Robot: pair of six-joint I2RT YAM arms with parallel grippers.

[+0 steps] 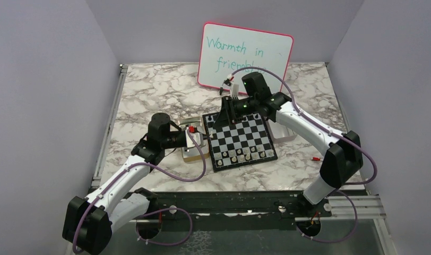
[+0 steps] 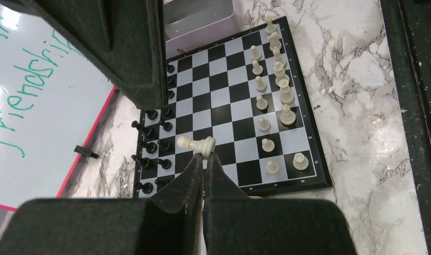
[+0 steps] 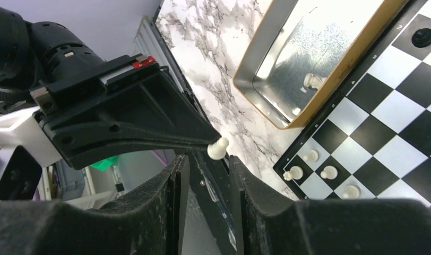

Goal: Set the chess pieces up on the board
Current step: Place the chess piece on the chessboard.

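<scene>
Over the left side of the small black-and-white chequered chessboard (image 1: 244, 139), the left gripper (image 2: 205, 155) is pinched tight on the base of a tiny cream pawn (image 2: 195, 143). It carries the pawn sideways above the squares, head pointing toward the far edge. That hold looks meant to offer the free end to the right gripper (image 3: 208, 160), whose fingers stand partly apart with nothing between them, just short of the pawn. Most of the two near rows are filled by tiny cream chessmen (image 2: 277, 101), while tiny black chessmen (image 2: 155, 143) crowd the far rows close under the right gripper, so a careless descent there could topple them. Left of the board sits a silver metal tray with a tan rim (image 3: 309, 37) with one more cream piece (image 3: 311, 80) lying in it. A pink-framed whiteboard (image 1: 245, 53) leans at the far side of the marble table (image 1: 149, 95).
</scene>
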